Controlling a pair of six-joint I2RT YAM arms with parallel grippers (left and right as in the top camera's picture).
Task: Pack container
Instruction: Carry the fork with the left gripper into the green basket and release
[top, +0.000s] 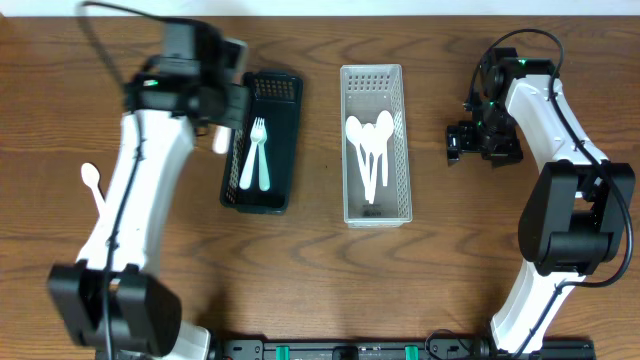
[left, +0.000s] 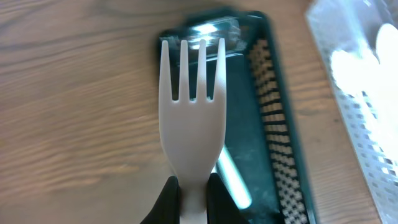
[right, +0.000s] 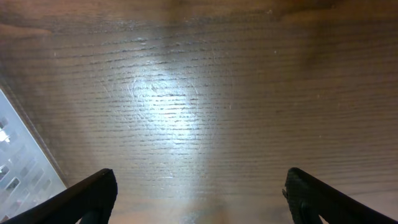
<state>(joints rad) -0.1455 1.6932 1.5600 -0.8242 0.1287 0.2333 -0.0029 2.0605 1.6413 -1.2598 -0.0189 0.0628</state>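
Firmly, left hand (left: 193, 194) pinches white fork (left: 191, 118) by dark tray (left: 245, 127).

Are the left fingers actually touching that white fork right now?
Touching. The left wrist view shows the handle of the white fork pinched between both left fingers, with no gap.

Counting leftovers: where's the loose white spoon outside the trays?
Overhead view: the white spoon lies on the table at the far left, just left of the left arm, with the dark tray beyond it.
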